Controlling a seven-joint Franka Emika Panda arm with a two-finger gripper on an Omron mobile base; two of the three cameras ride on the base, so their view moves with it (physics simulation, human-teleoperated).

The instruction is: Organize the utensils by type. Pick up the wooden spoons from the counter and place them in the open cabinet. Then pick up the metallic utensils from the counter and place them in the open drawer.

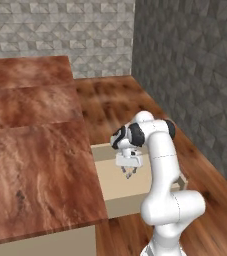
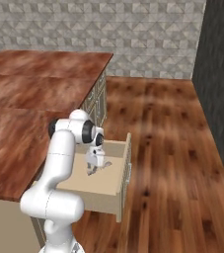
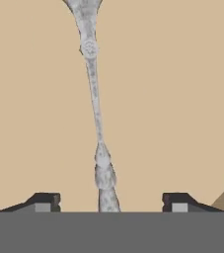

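My gripper (image 3: 111,202) hangs over the open drawer (image 3: 182,99) with its two fingertips (image 3: 44,200) wide apart. A slim silver metal utensil (image 3: 94,104) runs lengthwise between them over the pale drawer bottom, touching neither finger; its wide end is cut off by the top edge, so spoon or fork I cannot tell. From the base, the gripper (image 1: 129,172) (image 2: 93,169) points down into the beige drawer (image 1: 112,189) (image 2: 126,170), pulled out from under the reddish-brown counter (image 1: 35,150) (image 2: 24,123). The wooden spoons are out of view.
A wood floor (image 2: 172,148) stretches to the right of the drawer. A dark stone wall (image 1: 195,75) stands on the far right and a grey tiled wall (image 2: 133,29) at the back. Cream panelled base cabinets (image 2: 99,96) run under the counter.
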